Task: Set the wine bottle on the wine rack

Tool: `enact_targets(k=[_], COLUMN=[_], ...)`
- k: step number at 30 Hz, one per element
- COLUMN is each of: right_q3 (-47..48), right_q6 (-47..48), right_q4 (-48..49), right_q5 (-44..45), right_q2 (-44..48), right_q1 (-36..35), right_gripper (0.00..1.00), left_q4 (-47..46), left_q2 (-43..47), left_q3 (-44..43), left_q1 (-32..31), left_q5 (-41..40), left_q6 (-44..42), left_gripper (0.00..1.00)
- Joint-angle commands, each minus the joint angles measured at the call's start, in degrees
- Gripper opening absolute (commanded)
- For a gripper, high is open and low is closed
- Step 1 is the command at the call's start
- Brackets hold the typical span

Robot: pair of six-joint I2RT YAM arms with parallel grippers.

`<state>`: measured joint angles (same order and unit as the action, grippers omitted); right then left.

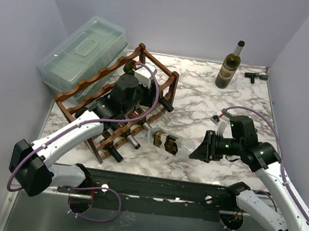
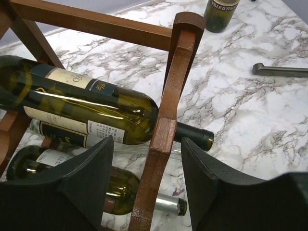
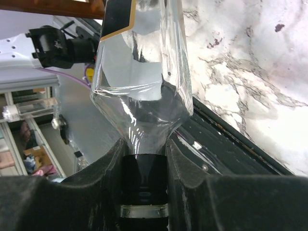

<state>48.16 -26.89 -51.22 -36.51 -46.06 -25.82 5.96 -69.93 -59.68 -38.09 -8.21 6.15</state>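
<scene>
The reddish-brown wine rack (image 1: 91, 79) stands at the left of the marble table. Several green bottles (image 2: 86, 103) lie in it with their necks pointing right. My left gripper (image 1: 143, 104) is open and empty. In the left wrist view it (image 2: 147, 144) straddles the rack's wavy rail (image 2: 166, 130). My right gripper (image 1: 204, 147) is shut on the black-capped neck (image 3: 143, 178) of a clear wine bottle (image 1: 168, 142). The bottle lies level, just right of the rack's near corner. Another green wine bottle (image 1: 229, 65) stands upright at the back right.
A clear plastic lidded box (image 1: 81, 50) sits behind the rack at the back left. A small black part (image 1: 252, 77) lies near the back right corner. A grey bar (image 2: 279, 70) lies on the marble. The black mounting rail (image 1: 157, 186) runs along the near edge.
</scene>
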Motion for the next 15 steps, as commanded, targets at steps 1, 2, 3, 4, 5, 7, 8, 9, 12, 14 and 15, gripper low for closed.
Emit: enact_targets(k=[1,2,3,4,5,7,8,9,12,14,15], right_q3=[-1.52,-1.63,-1.19,-0.77,-0.05,0.90,1.38,1.57,-0.31,-2.13,-2.72], right_q6=[-5.98,-6.83,-6.99,-6.99,-6.95,-7.01,-7.25,-8.01,-12.25,-14.81,-15.68], right_q4=[16.57,18.26,18.67,18.88,18.96,19.92,20.37,21.03,26.16,30.79,32.09], right_q5=[-8.23,-7.94,-7.19,-6.82,-6.30,-5.70,-5.45,-5.24,-6.03,-6.38,-6.38], right_q2=[1.52,1.56,1.38,1.07,0.70,0.00,-0.52,-0.88,-1.18,-0.73,-0.39], right_q1=[-0.18,-0.19,-0.19,-0.19,-0.19,-0.17,-0.19,-0.19,-0.19,-0.17,-0.17], right_gripper=[0.01,0.01,0.00,0.01,0.01,0.00,0.01,0.00,0.01,0.01,0.01], left_q4=[-0.31,-0.33,-0.42,-0.51,-0.55,-0.44,-0.42,-0.50,-0.51,-0.51,-0.55], left_q2=[1.33,1.15,0.98,0.65,0.30,-0.10,-0.11,-0.10,-0.42,-0.42,-0.31], left_q3=[-0.53,-0.61,-0.59,-0.54,-0.52,-0.61,-0.61,-0.60,-0.53,-0.33,-0.35], left_q1=[0.25,0.28,0.23,0.26,0.22,0.15,0.15,0.17,0.20,0.07,0.00], left_q5=[0.74,0.86,1.14,1.48,1.84,2.31,2.38,2.55,2.85,2.26,2.11], left_q6=[-1.89,-1.93,-2.00,-1.95,-2.01,-2.05,-1.99,-2.00,-2.49,-2.96,-3.14], left_gripper=[0.56,0.53,0.49,0.46,0.42,0.39,0.39,0.37,0.30,0.29,0.28])
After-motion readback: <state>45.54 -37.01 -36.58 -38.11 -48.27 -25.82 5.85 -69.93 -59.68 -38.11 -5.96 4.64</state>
